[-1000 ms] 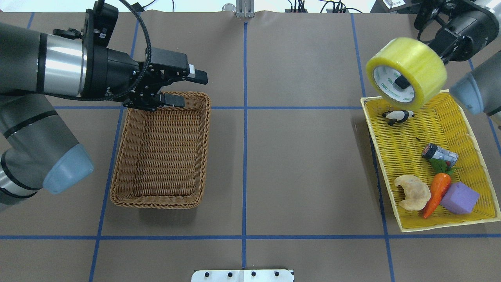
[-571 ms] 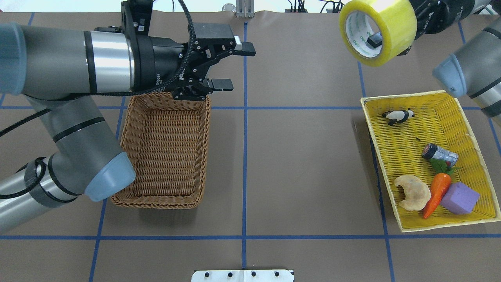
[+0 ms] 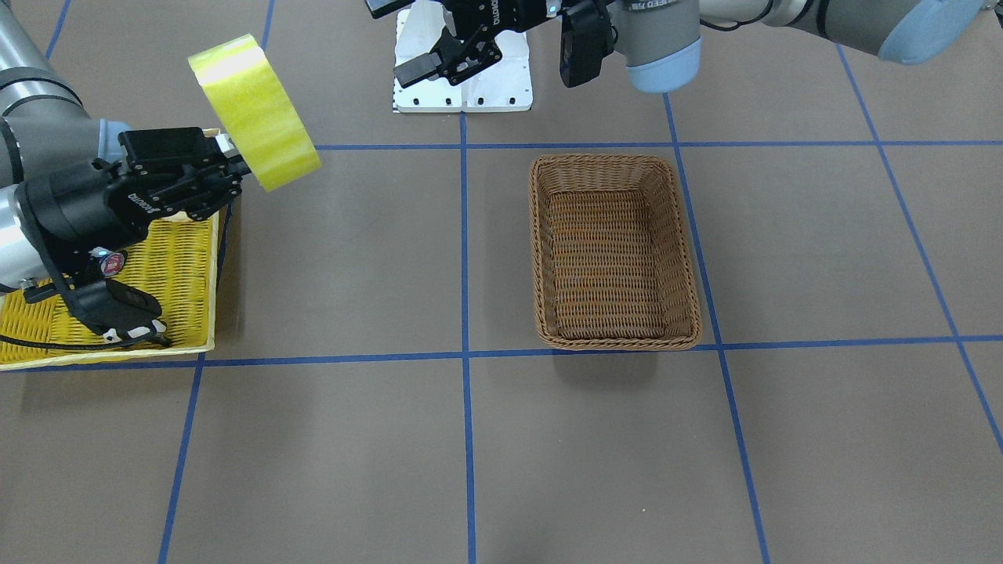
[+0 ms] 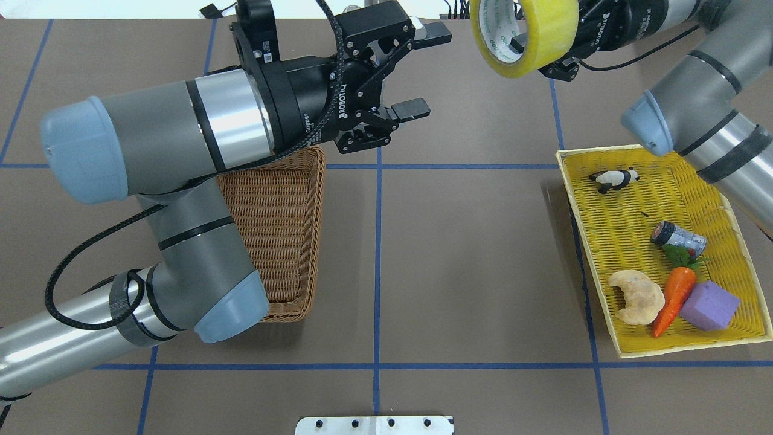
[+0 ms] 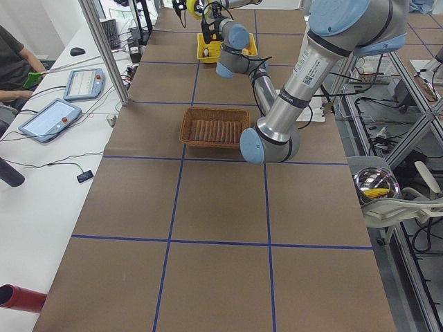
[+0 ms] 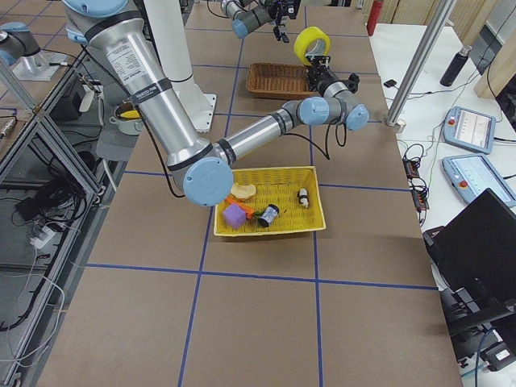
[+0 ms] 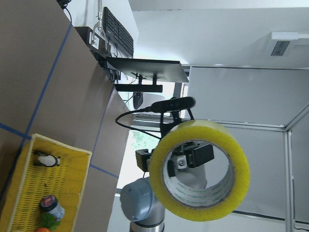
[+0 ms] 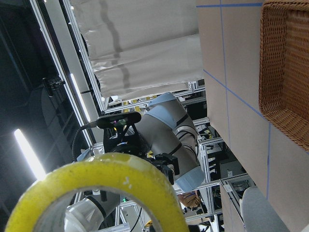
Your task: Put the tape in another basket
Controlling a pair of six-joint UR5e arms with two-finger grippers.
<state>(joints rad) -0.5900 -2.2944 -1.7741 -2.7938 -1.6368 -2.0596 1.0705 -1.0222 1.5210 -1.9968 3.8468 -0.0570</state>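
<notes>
Arms grey tube, silver bands, pale blue joint caps. Left arm (image 4: 151, 127): black cable (image 4: 46, 295) looped alongside; black left gripper (image 4: 432, 71), white ROBOTIQ lettering. Right arm (image 4: 706, 121) same; right gripper (image 3: 229, 166) black, white lettering.

Tape (image 4: 543, 33): translucent yellow, white core, green print. Basket (image 3: 615, 251): brown wicker weave, braided rim. Tray (image 4: 604, 235): bright yellow weave, pale rim. In tray: panda toy (image 4: 615, 179) black-and-white; can (image 4: 679, 237) silver, black cap; carrot (image 4: 673, 299) orange, green leaves; block (image 4: 709, 306) purple; pastry (image 4: 636, 296) tan. Bench (image 4: 471, 254): brown, blue grid lines. Left arm (image 4: 157, 133): grey, silver band, pale-blue caps.
</notes>
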